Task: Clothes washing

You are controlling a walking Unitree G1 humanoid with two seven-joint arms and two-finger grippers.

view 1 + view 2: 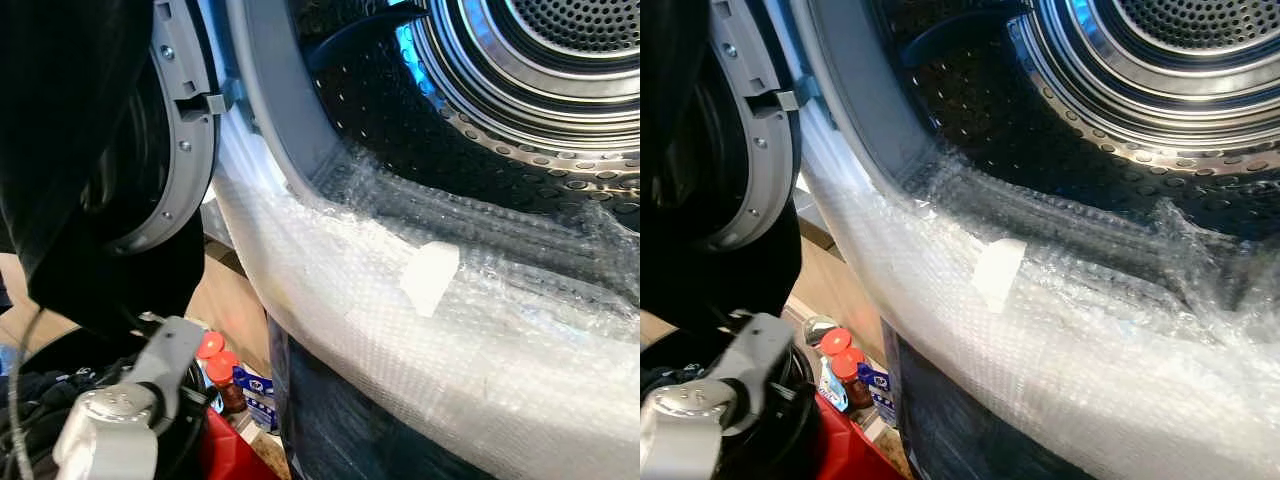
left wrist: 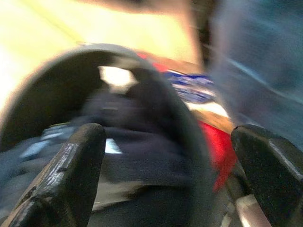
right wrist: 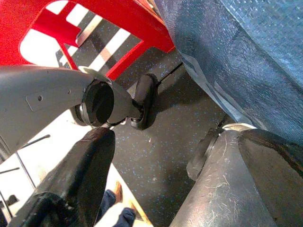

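While the head camera looks straight into the open washing machine drum (image 1: pixel 560 90), the clothes to be washed lie low on the robot's left, in a dark round laundry basket (image 2: pixel 187 142) beside the machine. The left gripper (image 2: pixel 165 175) hangs just above this basket, with its two black fingers (image 2: pixel 71 170) spread wide and nothing between them; the dark clothes (image 2: pixel 137 137) lie directly ahead of the fingers, inside the rim, though the wrist picture is blurred and I cannot tell single garments apart. So the left arm is clearly the nearer one, and I judge that the next move is a reach down into the basket, then a lift up and to the right toward the drum. The drum looks empty of laundry, and its lower rim is covered with bubble wrap (image 1: pixel 400 300). The machine door (image 1: pixel 170 130) stands open on the left. The right gripper (image 3: pixel 161 184) hangs idle near the floor, its fingers also apart and holding nothing. Two bottles with red caps (image 1: pixel 215 355) stand between the basket and the machine.
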